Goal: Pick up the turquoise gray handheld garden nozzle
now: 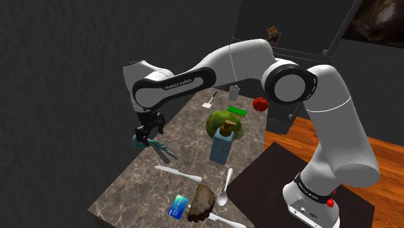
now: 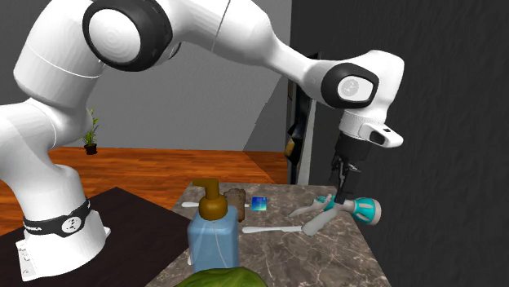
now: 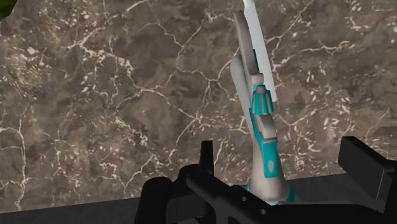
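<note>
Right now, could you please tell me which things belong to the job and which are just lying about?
Job: turquoise-grey nozzle, open claw straddling it.
Lying about: blue pump bottle, white spoon, red fruit, blue card.

A home, judging by the marble counter [image 2: 351, 257], wooden floor [image 2: 163, 167] and potted plant [image 2: 90, 137].

Brown veined marble countertop [image 3: 127, 95], polished; nozzle [image 3: 264, 146] smooth turquoise-grey plastic look.
</note>
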Controlling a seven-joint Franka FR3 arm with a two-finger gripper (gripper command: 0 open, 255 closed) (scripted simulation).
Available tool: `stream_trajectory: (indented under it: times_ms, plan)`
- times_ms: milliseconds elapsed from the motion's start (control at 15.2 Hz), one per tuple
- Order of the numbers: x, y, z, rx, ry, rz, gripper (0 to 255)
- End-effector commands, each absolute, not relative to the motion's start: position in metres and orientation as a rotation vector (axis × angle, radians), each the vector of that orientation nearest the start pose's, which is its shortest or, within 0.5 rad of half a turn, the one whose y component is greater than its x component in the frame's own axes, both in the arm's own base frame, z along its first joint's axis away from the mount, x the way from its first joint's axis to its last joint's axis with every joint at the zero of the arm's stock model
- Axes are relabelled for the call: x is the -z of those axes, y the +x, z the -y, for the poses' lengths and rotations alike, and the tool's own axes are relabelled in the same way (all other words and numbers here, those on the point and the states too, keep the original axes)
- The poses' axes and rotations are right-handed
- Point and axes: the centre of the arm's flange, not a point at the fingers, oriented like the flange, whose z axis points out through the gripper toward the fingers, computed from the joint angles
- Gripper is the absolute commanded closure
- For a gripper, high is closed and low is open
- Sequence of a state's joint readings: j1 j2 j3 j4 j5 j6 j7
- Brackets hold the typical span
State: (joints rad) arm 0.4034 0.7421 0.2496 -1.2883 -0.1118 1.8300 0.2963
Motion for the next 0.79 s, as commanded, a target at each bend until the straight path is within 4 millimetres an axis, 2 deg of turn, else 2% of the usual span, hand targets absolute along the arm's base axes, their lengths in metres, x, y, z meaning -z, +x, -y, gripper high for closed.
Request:
stream_trajectory:
  times_ms: [0,330,462,528,726]
  plan:
    - [-0.291,0.604,-0.400,-0.301,-3.101,0.547,0]
    - [-0.261,0.604,-0.400,-0.301,-3.101,0.547,0]
    - [-0.261,0.604,-0.400,-0.301,-3.101,0.547,0]
    - [-0.261,0.604,-0.401,-0.301,-3.101,0.547,255]
    - [-0.261,0.604,-0.401,-0.301,-3.101,0.547,255]
